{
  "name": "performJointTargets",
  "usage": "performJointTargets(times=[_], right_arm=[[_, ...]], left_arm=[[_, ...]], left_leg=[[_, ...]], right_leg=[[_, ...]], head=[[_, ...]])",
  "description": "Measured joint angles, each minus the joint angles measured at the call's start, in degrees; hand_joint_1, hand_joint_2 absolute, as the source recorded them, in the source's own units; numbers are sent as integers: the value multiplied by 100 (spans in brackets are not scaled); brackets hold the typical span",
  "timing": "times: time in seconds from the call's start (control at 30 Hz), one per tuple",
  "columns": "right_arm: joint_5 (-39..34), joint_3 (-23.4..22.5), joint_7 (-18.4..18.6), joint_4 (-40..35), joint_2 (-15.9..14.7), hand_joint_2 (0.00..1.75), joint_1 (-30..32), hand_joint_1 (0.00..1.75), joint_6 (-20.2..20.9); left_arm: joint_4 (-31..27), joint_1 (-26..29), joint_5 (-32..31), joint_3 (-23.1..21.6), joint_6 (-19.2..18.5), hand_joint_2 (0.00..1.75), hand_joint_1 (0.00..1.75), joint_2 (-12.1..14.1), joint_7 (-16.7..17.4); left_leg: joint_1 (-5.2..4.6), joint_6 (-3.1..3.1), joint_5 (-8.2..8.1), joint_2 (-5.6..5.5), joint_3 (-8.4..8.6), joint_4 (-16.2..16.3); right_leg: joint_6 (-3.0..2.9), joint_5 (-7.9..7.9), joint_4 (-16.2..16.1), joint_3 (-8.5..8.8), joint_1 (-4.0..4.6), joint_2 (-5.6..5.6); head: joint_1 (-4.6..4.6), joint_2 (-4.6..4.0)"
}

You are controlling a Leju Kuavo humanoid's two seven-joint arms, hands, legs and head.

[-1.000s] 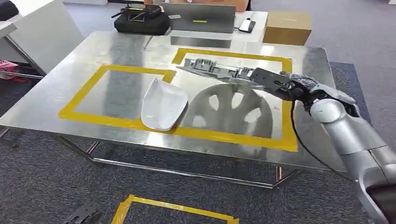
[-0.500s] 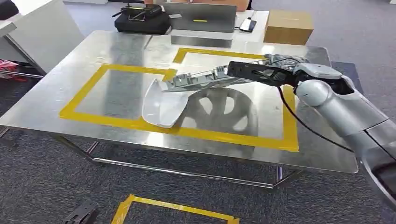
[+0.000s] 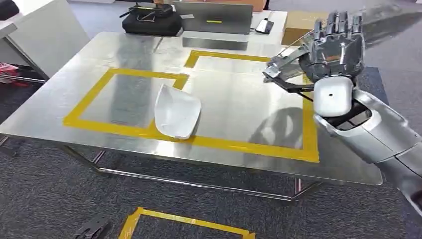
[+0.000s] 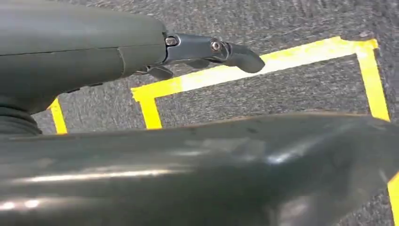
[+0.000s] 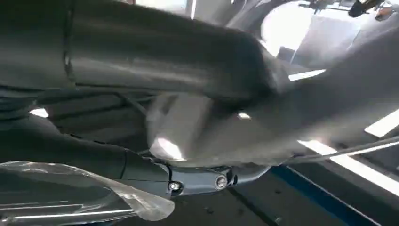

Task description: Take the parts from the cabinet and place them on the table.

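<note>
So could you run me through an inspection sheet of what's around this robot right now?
Surface: shiny steel table marked with yellow tape rectangles.
Job's things: white curved plastic shell lying on the tape line; grey ribbed plastic part held up above the table.
Clutter: black bag, grey laptop, cardboard box beyond the far edge.
Hands: right hand raised, gripping the ribbed part; left hand over the floor.
Cables: black cable by the right wrist.
Surroundings: grey carpet, yellow floor tape.

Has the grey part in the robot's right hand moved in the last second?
Yes. The right hand has swung the grey part up and rightward, off the middle of the yellow tape outline toward the table's far right corner; the white cover stayed.
</note>
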Motion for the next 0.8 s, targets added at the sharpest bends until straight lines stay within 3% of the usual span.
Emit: performJointTargets(times=[0.17,0.43,0.57,0.7,0.8], right_arm=[[101,-61,-164,-64,-206,0,146,0,-92],[114,-118,-186,-70,-273,0,172,0,-88],[-218,-125,-817,-70,-269,0,143,0,427],[-371,-162,-925,-92,-178,0,134,0,526],[-683,-261,-892,-202,-64,0,220,0,373]], left_arm=[[-15,-28,-22,4,-26,0,0,-11,0],[-20,-39,-24,11,-44,0,0,-26,-2],[-28,-41,-7,35,-61,0,0,-31,-35],[-31,-26,-5,114,-68,0,0,-35,-61],[-31,-17,-5,140,-66,0,0,-35,-70]], left_leg=[[0,6,-3,9,2,1],[4,4,-1,9,5,0],[3,4,-1,9,2,0],[3,4,-1,8,2,0],[3,4,-1,8,2,0]], right_leg=[[0,0,-1,-2,-1,7],[0,1,0,0,4,7],[0,1,1,4,4,5],[0,1,1,3,4,4],[0,1,1,3,4,4]], head=[[0,0],[0,0],[0,0],[0,0],[0,0]])
